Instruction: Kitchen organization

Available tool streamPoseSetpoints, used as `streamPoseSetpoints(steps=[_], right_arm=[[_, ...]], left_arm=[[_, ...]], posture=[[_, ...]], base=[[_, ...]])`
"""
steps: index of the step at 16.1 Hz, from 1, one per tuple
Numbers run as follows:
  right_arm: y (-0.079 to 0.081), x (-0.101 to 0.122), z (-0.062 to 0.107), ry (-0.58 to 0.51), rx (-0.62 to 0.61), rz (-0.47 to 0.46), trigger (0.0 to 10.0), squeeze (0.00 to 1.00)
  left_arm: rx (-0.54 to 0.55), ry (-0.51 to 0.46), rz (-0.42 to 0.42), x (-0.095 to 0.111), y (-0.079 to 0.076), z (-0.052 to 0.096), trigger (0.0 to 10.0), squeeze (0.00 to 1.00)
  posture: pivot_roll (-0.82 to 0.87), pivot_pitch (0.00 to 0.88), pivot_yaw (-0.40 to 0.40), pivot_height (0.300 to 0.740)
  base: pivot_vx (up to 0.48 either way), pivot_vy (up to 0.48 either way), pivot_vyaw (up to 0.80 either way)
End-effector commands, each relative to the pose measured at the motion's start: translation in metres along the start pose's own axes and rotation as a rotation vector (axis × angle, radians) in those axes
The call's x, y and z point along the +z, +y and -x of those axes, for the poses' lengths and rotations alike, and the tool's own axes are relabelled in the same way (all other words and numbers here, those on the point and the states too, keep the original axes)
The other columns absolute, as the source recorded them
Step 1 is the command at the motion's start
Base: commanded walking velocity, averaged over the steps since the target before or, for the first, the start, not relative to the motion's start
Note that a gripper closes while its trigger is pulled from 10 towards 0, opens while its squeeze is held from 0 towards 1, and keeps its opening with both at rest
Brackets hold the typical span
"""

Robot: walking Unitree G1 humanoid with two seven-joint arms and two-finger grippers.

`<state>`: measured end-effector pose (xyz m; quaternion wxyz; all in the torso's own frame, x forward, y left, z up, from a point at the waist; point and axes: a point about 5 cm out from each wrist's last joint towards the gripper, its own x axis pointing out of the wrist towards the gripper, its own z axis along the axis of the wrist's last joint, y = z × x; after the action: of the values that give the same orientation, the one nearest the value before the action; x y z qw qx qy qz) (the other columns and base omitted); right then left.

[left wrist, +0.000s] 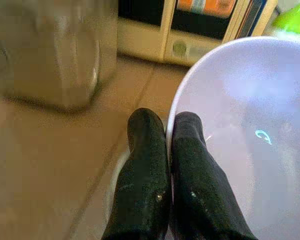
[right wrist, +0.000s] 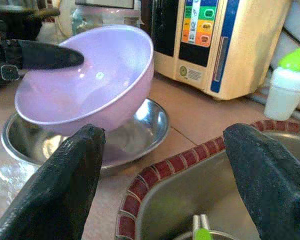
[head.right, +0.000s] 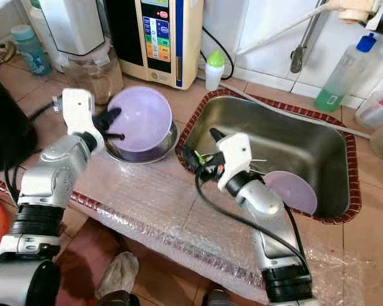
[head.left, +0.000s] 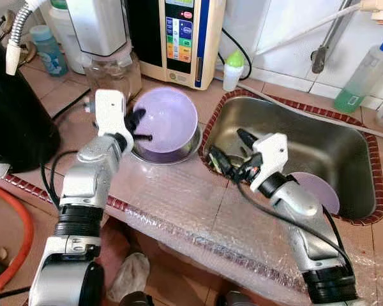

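Between the left gripper's [head.left: 139, 125] clenched jaws sits the rim of the lilac bowl [head.left: 169, 118], tilted over a steel bowl [right wrist: 135, 132]. Right gripper [head.left: 226, 153] hangs released above the sink [head.left: 345, 159]. A thin-rim pinch risks slipping.

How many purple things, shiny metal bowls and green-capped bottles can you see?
Purple things: 2, the bowl held by the left gripper and the plate in the sink
Metal bowls: 1
Green-capped bottles: 1
Total: 4
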<state>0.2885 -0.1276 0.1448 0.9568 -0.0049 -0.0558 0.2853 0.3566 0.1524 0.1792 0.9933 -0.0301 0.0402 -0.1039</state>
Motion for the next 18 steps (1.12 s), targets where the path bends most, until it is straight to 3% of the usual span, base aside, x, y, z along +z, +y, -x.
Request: streamPoseSetpoints(steps=[1,6,11,12,14,18], right_arm=[[-0.003,0.005,-0.002,-0.015,-0.019,-0.03,10.0,0.0],[-0.005,0.019,-0.022,-0.069,-0.071,-0.282,10.0,0.0],[-0.001,0.025,-0.034,-0.077,-0.063,-0.334,10.0,0.0],[-0.001,0.025,-0.036,-0.062,-0.088,-0.339,0.0,0.0],[-0.004,0.025,-0.04,-0.034,-0.142,-0.334,0.0,0.0],[-0.021,0.026,-0.042,0.015,-0.246,-0.425,0.0,0.0]], left_arm=[[-0.026,-0.048,-0.02,0.008,-0.006,0.001,0.0,0.0],[-0.142,-0.217,-0.174,0.034,-0.032,0.005,0.0,0.0],[-0.224,-0.246,-0.202,0.032,-0.047,0.01,0.0,0.0],[-0.228,-0.249,-0.206,0.031,-0.049,0.01,0.0,0.0],[-0.239,-0.257,-0.211,0.032,-0.05,0.011,0.0,0.0],[-0.282,-0.296,-0.232,0.034,-0.056,0.013,0.0,0.0]], posture=[[-0.08,0.03,0.016,0.74],[-0.07,0.028,0.012,0.74],[-0.07,0.031,0.013,0.74],[-0.07,0.031,0.013,0.74],[-0.07,0.033,0.011,0.74],[-0.07,0.033,0.012,0.74]], base=[[0.0,0.0,0.0],[0.0,0.0,0.0],[0.0,0.0,0.0],[0.0,0.0,0.0],[0.0,0.0,0.0],[0.0,0.0,0.0]])
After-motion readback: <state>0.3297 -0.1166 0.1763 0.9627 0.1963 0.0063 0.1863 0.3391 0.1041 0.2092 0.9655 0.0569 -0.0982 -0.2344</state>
